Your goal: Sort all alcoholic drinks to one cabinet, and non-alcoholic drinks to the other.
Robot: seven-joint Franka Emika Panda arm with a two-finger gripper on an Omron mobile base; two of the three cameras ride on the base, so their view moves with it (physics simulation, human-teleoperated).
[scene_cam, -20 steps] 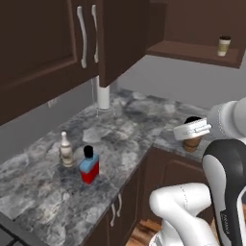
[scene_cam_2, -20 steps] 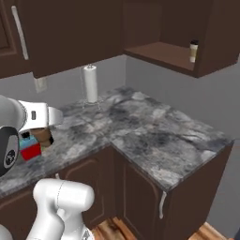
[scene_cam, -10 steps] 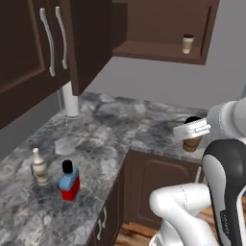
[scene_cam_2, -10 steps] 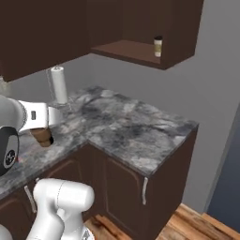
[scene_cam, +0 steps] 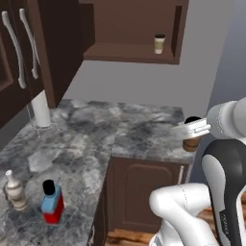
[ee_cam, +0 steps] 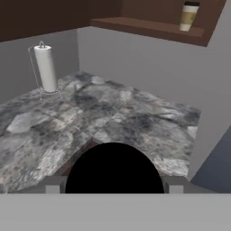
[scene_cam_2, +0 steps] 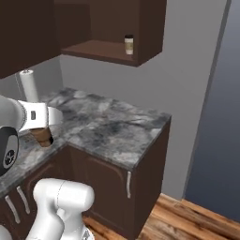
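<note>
White paper towel roll upright on its wire stand, back of the grey marbled stone countertop

A grey marbled stone counter forms an L-shape in the corner, on top of dark brown low cabinets. Behind it stands a plain grey wall. A white paper towel roll stands upright at the left. The wooden plank floor shows at lower right.
</note>
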